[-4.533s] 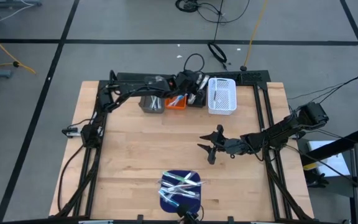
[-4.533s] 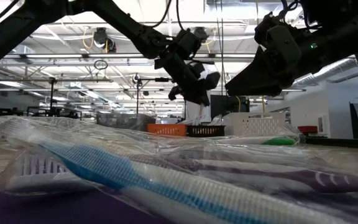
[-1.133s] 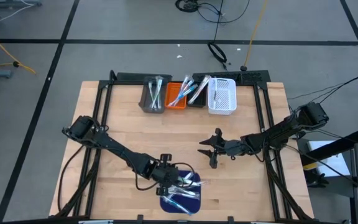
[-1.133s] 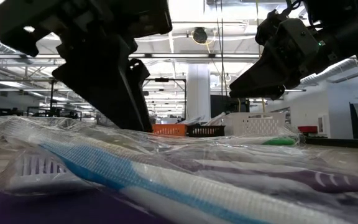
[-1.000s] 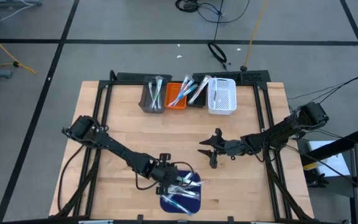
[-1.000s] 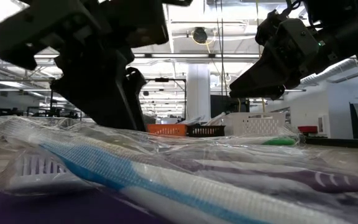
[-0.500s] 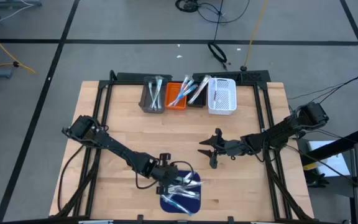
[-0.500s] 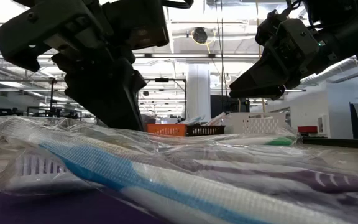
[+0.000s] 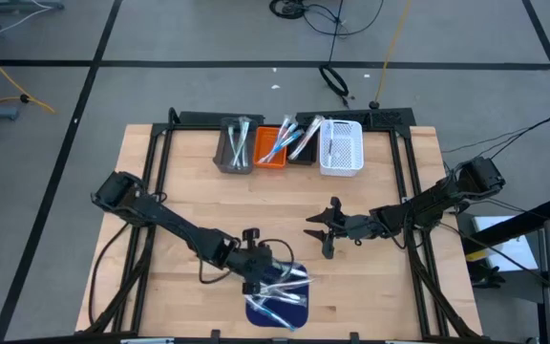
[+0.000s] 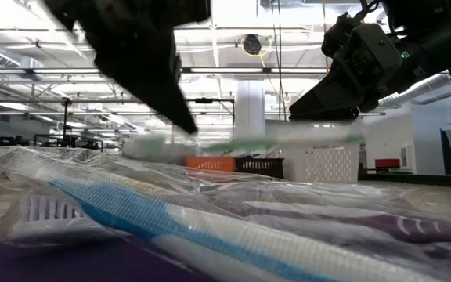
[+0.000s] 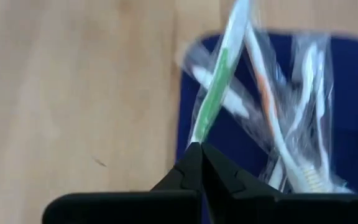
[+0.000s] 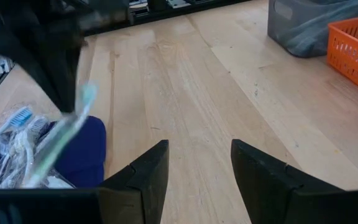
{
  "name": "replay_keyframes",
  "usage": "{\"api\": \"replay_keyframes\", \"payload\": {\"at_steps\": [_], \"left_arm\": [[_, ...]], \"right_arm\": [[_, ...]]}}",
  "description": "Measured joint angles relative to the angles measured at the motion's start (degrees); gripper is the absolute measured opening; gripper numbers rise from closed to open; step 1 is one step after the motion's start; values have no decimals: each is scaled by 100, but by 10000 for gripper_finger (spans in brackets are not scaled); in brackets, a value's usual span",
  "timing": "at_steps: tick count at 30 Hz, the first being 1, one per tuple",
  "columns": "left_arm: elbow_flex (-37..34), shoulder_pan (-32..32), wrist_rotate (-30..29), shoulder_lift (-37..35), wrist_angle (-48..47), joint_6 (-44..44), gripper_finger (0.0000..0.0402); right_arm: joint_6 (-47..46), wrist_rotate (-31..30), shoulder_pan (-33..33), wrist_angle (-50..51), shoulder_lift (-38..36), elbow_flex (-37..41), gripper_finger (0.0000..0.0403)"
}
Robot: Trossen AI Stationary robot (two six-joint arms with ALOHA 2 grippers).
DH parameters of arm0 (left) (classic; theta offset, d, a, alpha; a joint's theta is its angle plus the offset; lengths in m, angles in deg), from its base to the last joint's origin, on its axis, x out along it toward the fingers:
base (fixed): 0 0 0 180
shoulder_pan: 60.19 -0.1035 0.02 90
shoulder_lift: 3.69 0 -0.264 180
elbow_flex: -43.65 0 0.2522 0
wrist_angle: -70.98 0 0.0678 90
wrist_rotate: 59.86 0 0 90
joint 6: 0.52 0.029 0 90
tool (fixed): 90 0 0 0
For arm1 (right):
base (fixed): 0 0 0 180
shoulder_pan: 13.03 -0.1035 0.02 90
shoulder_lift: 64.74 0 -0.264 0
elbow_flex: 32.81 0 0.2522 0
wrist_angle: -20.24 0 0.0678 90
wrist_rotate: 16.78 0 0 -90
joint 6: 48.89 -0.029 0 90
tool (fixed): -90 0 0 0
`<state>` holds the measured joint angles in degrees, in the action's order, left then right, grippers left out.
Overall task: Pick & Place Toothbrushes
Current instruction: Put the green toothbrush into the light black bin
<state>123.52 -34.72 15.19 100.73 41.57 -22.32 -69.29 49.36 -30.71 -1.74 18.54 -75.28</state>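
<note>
Wrapped toothbrushes (image 9: 280, 294) lie heaped on a dark blue mat (image 9: 294, 315) near the table's front edge; the low view shows them close up (image 10: 210, 227). My left gripper (image 9: 262, 273) (image 11: 199, 149) is over the mat's left side, shut on a green and white toothbrush (image 11: 216, 81) (image 10: 241, 142) (image 12: 61, 140). My right gripper (image 9: 321, 231) (image 12: 194, 165) waits open above the table's middle right, with nothing between its fingers. My left gripper pinches one end of the green and white toothbrush (image 11: 196, 138) in its clear wrapper between its two fingertips. The fingers slant down from the table's left side. The toothbrush runs on past the fingertips, roughly level, lifted above the heap.
Four small bins stand in a row at the far edge: grey (image 9: 235, 146), orange (image 9: 271, 148), black (image 9: 302, 145) and white (image 9: 342, 148), the first three with toothbrushes inside. Bare wooden tabletop (image 9: 256, 205) lies between the bins and the mat.
My left gripper has taken hold of the green and white toothbrush at the heap and has risen with it. The toothbrush, which lay among the others, now hangs roughly level above them. The rest of the heap has stayed in place.
</note>
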Motion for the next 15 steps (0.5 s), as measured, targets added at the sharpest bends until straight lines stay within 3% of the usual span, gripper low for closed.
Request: {"api": "replay_keyframes", "payload": {"at_steps": [9,15], "left_arm": [[2,137,-1466,-1094,-229,-24,0],[11,210,-2208,-1374,-132,-44,0]], "right_arm": [[2,15,-4,-6,0,0,164],[90,17,-5,-456,0,0,165]]}}
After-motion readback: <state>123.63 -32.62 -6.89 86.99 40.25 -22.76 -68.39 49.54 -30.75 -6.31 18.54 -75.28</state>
